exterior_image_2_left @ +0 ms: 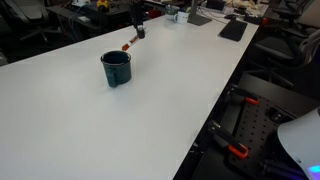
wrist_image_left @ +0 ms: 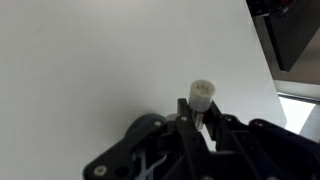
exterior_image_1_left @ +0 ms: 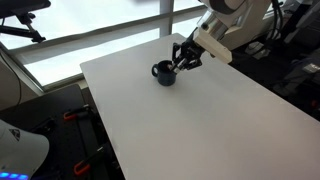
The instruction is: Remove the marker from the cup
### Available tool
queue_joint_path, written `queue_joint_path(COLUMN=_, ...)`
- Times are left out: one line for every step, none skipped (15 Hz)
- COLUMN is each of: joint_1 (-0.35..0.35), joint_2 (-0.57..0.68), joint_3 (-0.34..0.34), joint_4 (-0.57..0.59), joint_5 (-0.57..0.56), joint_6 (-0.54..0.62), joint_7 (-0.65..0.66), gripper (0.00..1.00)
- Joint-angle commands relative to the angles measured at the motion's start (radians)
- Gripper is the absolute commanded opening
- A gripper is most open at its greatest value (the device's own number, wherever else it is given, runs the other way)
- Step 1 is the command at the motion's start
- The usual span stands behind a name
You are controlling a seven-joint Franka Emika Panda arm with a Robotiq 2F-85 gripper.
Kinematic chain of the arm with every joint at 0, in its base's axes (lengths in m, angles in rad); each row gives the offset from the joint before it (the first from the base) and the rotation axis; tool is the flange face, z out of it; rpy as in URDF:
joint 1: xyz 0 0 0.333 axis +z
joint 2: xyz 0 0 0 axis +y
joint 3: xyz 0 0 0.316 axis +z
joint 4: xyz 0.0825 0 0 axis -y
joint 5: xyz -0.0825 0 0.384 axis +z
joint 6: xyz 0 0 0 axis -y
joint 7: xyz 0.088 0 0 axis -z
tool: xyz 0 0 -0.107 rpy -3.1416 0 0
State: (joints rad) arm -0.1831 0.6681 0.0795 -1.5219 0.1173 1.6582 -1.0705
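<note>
The black two-fingered end effector (wrist_image_left: 201, 113) is pinching the thin reddish-orange stick-shaped marker (wrist_image_left: 202, 95). In the wrist view the marker's pale round end cap pokes out from between the black fingers (wrist_image_left: 187, 112), which press against its shaft on either side. Past that cap only the bare white counter (wrist_image_left: 90, 70) shows, with the counter's edge and a dark area beyond it off to one side of the end effector.

In an exterior view the marker (exterior_image_2_left: 131, 42) hangs tilted from the end effector, and its reddish lower tip points down towards the small round dark teal mug with a side handle (exterior_image_2_left: 116, 68). That tip appears clear of the mug's rim, though the picture is too small to tell whether any gap lies between them.

In both exterior views the mug stands upright on the counter, just below and to one side of the end effector (exterior_image_1_left: 181, 60). In an exterior view the white arm (exterior_image_1_left: 215, 35) slants up and away from the end effector, on the side opposite the mug (exterior_image_1_left: 163, 73). The counter (exterior_image_1_left: 200, 120) stretches wide beneath the end effector.
</note>
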Motion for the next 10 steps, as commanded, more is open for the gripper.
queue_joint_path(joint_1=-0.012, joint_2=0.014, joint_3=-0.016, joint_4=-0.028, joint_5=0.031, joint_6=0.013, joint_7=0.04, gripper=0.05)
queue_joint_path(joint_1=-0.017, joint_2=0.015, joint_3=-0.021, joint_4=-0.037, joint_5=0.035, joint_6=0.019, joint_7=0.052, gripper=0.05)
queue_joint_path(joint_1=-0.022, joint_2=0.016, joint_3=-0.025, joint_4=-0.041, joint_5=0.041, joint_6=0.02, joint_7=0.053, gripper=0.05)
queue_joint_path(joint_1=-0.03, joint_2=0.011, joint_3=-0.029, joint_4=-0.049, joint_5=0.05, joint_6=0.025, joint_7=0.055, gripper=0.05)
queue_joint_path(joint_1=-0.037, joint_2=0.006, joint_3=-0.033, joint_4=-0.055, joint_5=0.059, joint_6=0.028, joint_7=0.054, gripper=0.05)
queue_joint_path(joint_1=-0.044, joint_2=0.003, joint_3=-0.037, joint_4=-0.06, joint_5=0.065, joint_6=0.032, joint_7=0.058, gripper=0.05)
queue_joint_path(joint_1=-0.052, joint_2=-0.001, joint_3=-0.041, joint_4=-0.069, joint_5=0.07, joint_6=0.041, joint_7=0.067, gripper=0.05)
queue_joint_path(joint_1=-0.059, joint_2=-0.004, joint_3=-0.044, joint_4=-0.076, joint_5=0.073, joint_6=0.047, joint_7=0.071, gripper=0.05)
queue_joint_path(joint_1=-0.063, joint_2=-0.004, joint_3=-0.049, joint_4=-0.081, joint_5=0.076, joint_6=0.055, joint_7=0.078, gripper=0.05)
queue_joint_path(joint_1=-0.063, joint_2=0.0, joint_3=-0.054, joint_4=-0.083, joint_5=0.074, joint_6=0.063, joint_7=0.09, gripper=0.05)
